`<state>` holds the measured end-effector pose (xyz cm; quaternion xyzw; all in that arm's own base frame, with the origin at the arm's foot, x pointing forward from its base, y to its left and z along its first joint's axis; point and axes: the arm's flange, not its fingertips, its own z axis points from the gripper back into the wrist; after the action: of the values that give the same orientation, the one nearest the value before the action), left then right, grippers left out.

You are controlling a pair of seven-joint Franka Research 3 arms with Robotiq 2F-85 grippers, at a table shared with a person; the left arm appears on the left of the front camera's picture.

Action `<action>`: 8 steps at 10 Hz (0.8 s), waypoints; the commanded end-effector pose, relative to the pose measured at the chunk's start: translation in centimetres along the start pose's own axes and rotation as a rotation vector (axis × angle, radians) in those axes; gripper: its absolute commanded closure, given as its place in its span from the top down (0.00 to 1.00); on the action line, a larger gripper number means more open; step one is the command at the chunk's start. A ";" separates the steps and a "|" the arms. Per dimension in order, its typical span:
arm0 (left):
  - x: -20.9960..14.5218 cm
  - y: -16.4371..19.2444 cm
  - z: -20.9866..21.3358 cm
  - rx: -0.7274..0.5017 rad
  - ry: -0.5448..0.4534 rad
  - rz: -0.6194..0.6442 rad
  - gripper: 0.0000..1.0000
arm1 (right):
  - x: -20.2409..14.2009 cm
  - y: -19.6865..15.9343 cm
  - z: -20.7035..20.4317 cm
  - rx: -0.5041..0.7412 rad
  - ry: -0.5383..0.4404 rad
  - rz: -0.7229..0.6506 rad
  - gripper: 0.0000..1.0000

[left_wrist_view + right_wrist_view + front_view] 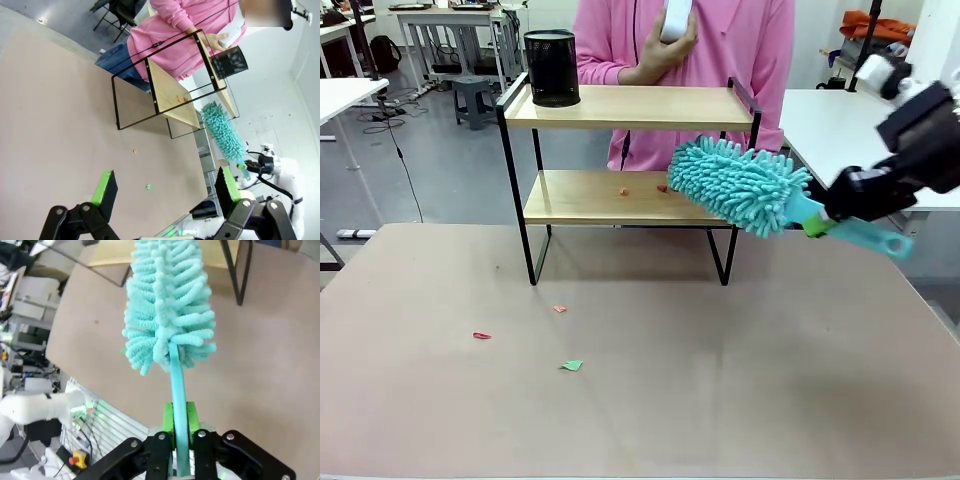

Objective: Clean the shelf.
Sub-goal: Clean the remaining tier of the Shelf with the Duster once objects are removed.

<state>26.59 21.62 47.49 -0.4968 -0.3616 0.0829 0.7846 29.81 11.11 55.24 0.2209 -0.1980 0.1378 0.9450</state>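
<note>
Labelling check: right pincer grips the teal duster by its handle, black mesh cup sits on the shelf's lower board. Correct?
No. The black mesh cup stands on the shelf's top board, at its left end, as the front view shows. The right pincer does grip the teal duster by its handle.

Tabletop (740, 380) in front of shelf (535, 250) wide open, only 3 small scraps (560, 309) left of ctr. Lower board (580, 198): right end blocked by duster (738, 185) head, left + mid free. Top board (650, 107): mesh cup (551, 68) on left corner, rest bare. Person (740, 60) close behind shelf, hand (665, 50) raised above top board.
</note>
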 end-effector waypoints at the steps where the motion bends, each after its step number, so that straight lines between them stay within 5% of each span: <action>1: 0.1 -0.1 -0.2 -0.021 -0.019 -0.018 1.00 | 2.6 0.9 -1.6 -0.065 -0.021 -0.052 0.13; 8: 0.1 -0.1 -0.2 -0.021 -0.019 -0.018 1.00 | 5.9 0.6 -9.0 -0.211 -0.170 -0.130 0.13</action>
<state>26.59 21.62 47.49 -0.4966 -0.3619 0.0825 0.7846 36.87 15.87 51.42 0.1590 -0.2624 0.0469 0.9506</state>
